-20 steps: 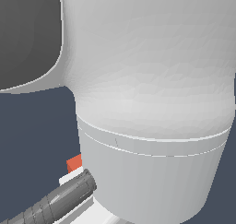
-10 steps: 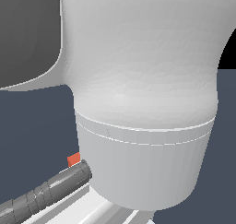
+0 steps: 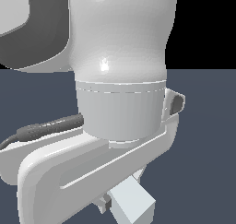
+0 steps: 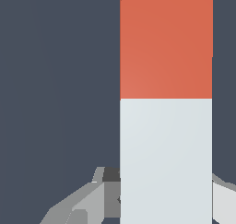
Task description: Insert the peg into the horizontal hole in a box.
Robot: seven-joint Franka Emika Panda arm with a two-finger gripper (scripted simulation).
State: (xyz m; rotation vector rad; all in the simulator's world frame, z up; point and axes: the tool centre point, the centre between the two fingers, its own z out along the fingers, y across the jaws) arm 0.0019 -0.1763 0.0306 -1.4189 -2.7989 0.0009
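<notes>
Robot gripper (image 4: pixel 166 195) clamped on the white half of a long red-and-white square peg (image 4: pixel 166 98), likely carrying it; next, finding the unseen box

The exterior camera is sitting very close to the arm (image 3: pixel 120 80), its white body filling the frame; the wrist camera is looking closely along the peg (image 4: pixel 166 103); both are sharing the arm's pincer end.

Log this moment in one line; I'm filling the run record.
peg: between fingers, white half nearest | box, hole: not in view | exterior view: arm blocks scene
</notes>
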